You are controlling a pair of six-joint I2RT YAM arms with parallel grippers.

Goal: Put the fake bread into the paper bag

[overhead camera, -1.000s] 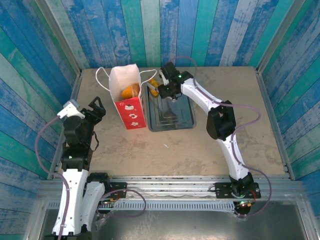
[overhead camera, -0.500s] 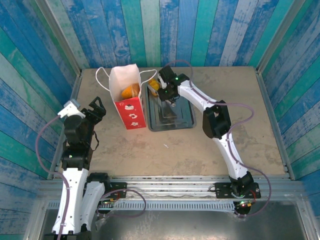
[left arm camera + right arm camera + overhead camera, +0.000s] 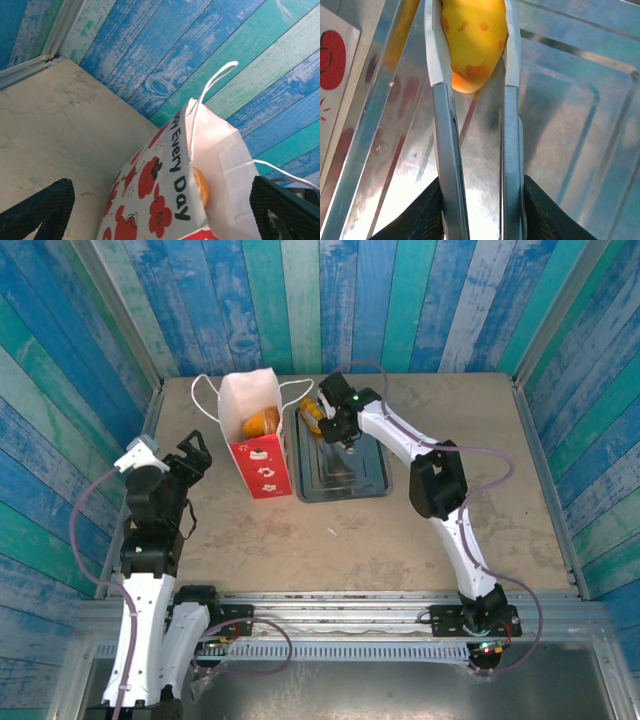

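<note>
Though blotched with orange, the fake bread (image 3: 472, 40) looks smooth golden yellow.

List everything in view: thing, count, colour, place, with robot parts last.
paper bag: one, white with red lower band, upright on the far left of the table
toy pastries: count unclear, golden-brown, inside the bag
toy pastry: one, yellow-orange, in the right gripper over the tray's far-left corner
metal tray: one, grey, right of the bag
table: one, beige
plank walls: blue-green, around the table
left gripper: open, near left
right gripper: shut on the pastry
</note>
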